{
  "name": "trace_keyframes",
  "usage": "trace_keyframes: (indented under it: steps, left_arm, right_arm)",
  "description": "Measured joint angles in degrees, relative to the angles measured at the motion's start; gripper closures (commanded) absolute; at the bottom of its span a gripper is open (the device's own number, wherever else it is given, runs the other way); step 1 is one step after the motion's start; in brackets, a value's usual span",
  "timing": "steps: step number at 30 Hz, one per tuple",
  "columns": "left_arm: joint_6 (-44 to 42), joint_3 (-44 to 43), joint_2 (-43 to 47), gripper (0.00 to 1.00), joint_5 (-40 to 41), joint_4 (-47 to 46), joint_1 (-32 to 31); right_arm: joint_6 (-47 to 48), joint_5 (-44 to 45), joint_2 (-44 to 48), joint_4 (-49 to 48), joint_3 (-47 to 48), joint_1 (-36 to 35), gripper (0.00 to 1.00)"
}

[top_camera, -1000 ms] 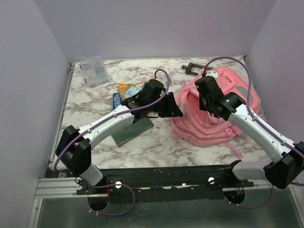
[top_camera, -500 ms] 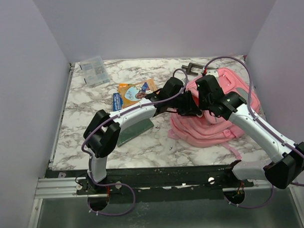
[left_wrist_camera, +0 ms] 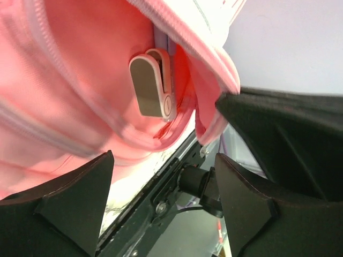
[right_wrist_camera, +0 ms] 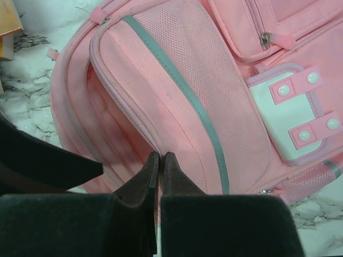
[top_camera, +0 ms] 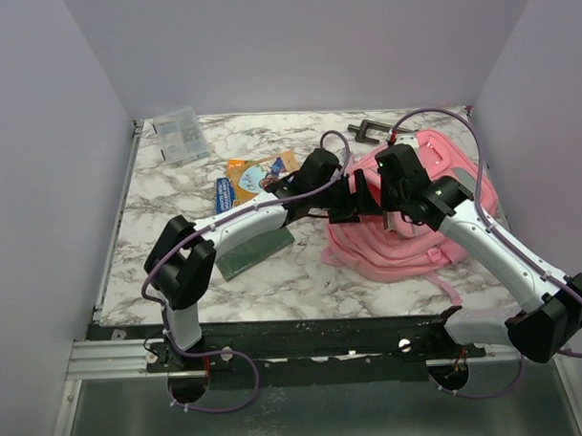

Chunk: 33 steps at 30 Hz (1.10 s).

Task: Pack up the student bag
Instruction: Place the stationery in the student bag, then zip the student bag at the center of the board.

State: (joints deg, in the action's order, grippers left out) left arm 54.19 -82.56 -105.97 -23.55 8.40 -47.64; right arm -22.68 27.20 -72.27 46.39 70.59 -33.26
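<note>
Pink and soft, the fabric backpack [top_camera: 442,160] with grey-trimmed pockets lies on the right side of the white marble table [top_camera: 175,189], about where it lay half a second ago. The right gripper [right_wrist_camera: 159,158] has its jaws pressed together on the zip edge of the fabric backpack, holding that flap up. The left gripper [left_wrist_camera: 163,160], jaws spread, faces the opening; a second ago it was short of the bag, and it now sits slightly back from its reach half a second ago.
</note>
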Motion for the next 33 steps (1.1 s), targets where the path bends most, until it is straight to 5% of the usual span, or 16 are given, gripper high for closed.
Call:
trace_keyframes:
  steps: [6,13,25,33]
  left_arm:
    - [-5.8,6.3,8.3,0.26,0.0,-0.6,3.3]
    - [-9.5,4.1,9.6,0.26,-3.9,-2.4,10.8]
    - [-17.7,-11.3,-4.5,0.32,-7.0,4.6,11.5]
    - [-34.0,-14.2,-8.4,0.22,-7.1,8.9,12.2]
  right_arm:
    - [0.3,-1.8,0.9,0.1,-0.5,0.0,0.99]
    - [0.4,-9.1,3.6,-0.8,-6.3,0.0,0.99]
    - [-7.6,-10.0,2.1,-3.3,-15.6,-0.1,0.99]
    - [-7.1,-8.4,4.3,-2.5,-14.8,0.0,0.99]
